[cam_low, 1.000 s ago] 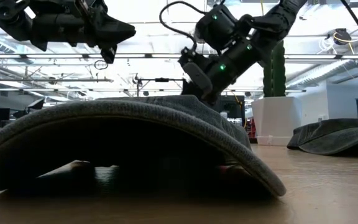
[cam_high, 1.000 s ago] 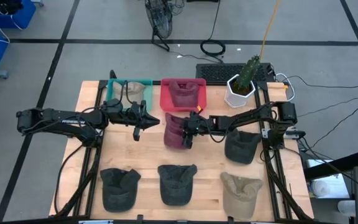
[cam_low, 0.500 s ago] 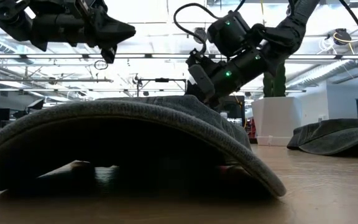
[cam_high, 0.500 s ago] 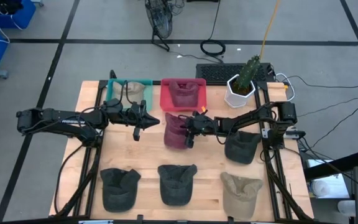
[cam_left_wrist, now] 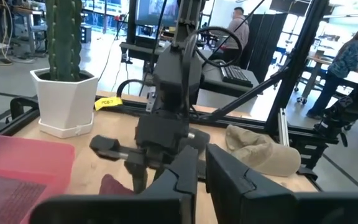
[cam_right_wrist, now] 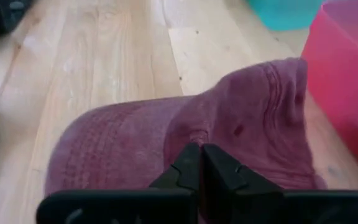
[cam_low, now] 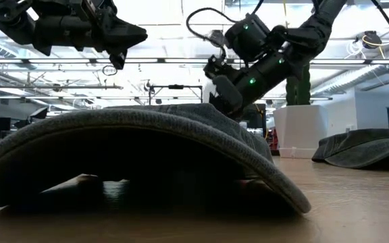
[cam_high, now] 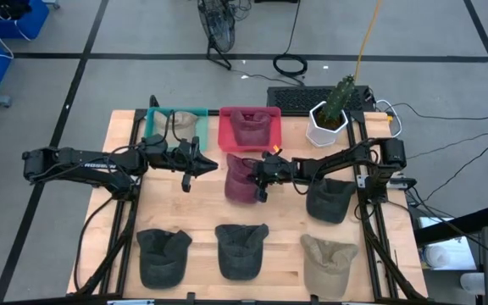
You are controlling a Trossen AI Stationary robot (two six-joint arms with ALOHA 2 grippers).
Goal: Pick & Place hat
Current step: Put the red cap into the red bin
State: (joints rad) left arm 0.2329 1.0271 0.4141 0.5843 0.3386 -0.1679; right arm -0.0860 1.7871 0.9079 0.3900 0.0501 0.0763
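Wooden tabletop (cam_high: 202,220) is carrying five loose caps and two bins. Maroon hat (cam_high: 242,180) is lying at table centre, just at 6 o'clock of the pink bin (cam_high: 250,127), which is holding another maroon cap. Right gripper (cam_high: 262,180) is sitting on the maroon hat's 3 o'clock side, fingers (cam_right_wrist: 219,171) pressed together and pinching its fabric. Left gripper (cam_high: 195,167) is hovering at the hat's 9 o'clock, apart from it, fingers (cam_left_wrist: 229,177) nearly touching, holding nothing. Teal bin (cam_high: 176,122) is sitting at 9 o'clock of the pink bin; potted cactus (cam_high: 333,114) at its 3 o'clock.
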